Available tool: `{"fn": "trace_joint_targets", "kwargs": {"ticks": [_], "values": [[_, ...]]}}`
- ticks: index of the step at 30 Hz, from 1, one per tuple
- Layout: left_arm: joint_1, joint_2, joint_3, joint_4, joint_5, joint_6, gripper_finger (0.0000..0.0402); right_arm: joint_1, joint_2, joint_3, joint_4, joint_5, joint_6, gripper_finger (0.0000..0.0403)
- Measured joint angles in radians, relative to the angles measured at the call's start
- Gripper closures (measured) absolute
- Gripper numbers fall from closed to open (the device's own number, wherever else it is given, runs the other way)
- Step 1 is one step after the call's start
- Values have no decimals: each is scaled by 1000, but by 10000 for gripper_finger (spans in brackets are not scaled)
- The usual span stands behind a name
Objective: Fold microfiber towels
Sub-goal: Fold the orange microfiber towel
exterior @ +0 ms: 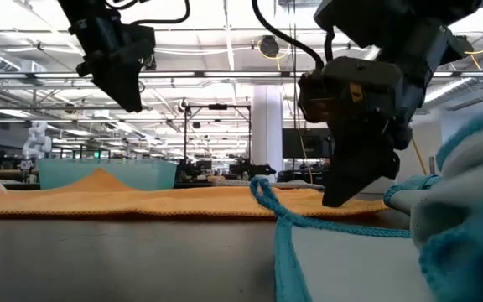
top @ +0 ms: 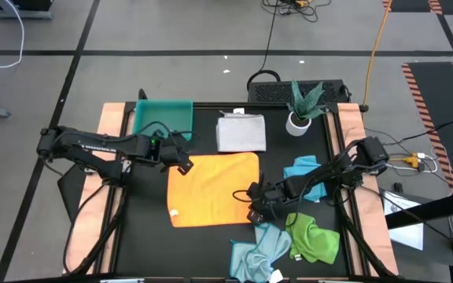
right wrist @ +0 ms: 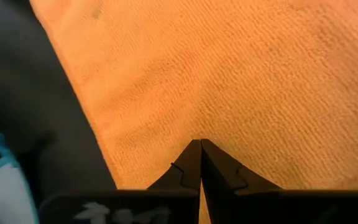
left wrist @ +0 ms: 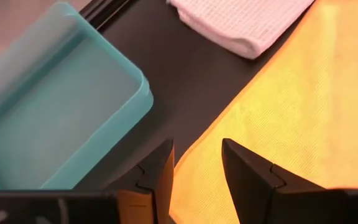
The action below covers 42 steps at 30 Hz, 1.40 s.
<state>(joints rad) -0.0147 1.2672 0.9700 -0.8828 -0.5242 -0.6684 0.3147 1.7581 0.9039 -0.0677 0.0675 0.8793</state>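
Observation:
A yellow-orange towel (top: 213,189) lies spread flat in the middle of the table. My left gripper (left wrist: 197,146) hangs open above its far left corner (left wrist: 194,155), well clear of the cloth in the low view (exterior: 131,101). My right gripper (right wrist: 199,144) is shut, slanting down over the towel near its right edge (top: 252,203). A white-grey towel (top: 241,132) lies folded at the far side. Bright blue (top: 301,174), green (top: 313,240) and pale blue (top: 258,250) towels lie crumpled at the right and near right. My right gripper's shut fingertips (exterior: 334,200) come slanting down from the table's right side at the orange towel, close to its right edge (right wrist: 104,143). I cannot tell whether they touch the cloth.
A teal tray (top: 162,118) stands at the far left, just beyond my left gripper. A potted plant (top: 301,106) stands at the far right. A pale blue edge (exterior: 309,226) lies close in front of the low camera. Bare black tabletop (top: 144,228) shows at the near left.

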Motion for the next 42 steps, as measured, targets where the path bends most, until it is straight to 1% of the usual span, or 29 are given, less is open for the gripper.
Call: {"fn": "trace_joint_targets", "kwargs": {"ticks": [9, 12, 16, 19, 21, 23, 25, 31, 35, 42], "values": [[0, 0, 0, 17, 0, 19, 263, 68, -4, 1, -14, -16, 97, 403], [0, 0, 0, 18, 0, 26, 263, 71, -15, 1, -14, -14, 97, 403], [1, 0, 0, 22, 0, 34, 263, 27, -88, 11, -24, 38, 18, 403], [1, 1, 0, 26, 13, 27, 263, -20, -157, 11, -71, 83, -49, 403], [0, 10, 0, 41, 32, 29, 263, -58, -190, 11, -114, 88, -96, 403], [-4, 12, 0, 49, 47, 31, 263, -97, -202, 11, -109, 79, -139, 403], [-10, 14, 0, 72, 54, 31, 263, -134, -198, 11, -110, 41, -181, 403], [-37, 41, -11, 80, 60, 17, 263, -208, -146, 11, -83, 30, -275, 403], [-44, 57, -21, 82, 65, 0, 263, -245, -105, 11, -62, -19, -315, 403], [-40, 58, -21, 80, 55, -3, 263, -289, -37, 11, -55, -20, -379, 403]]}}
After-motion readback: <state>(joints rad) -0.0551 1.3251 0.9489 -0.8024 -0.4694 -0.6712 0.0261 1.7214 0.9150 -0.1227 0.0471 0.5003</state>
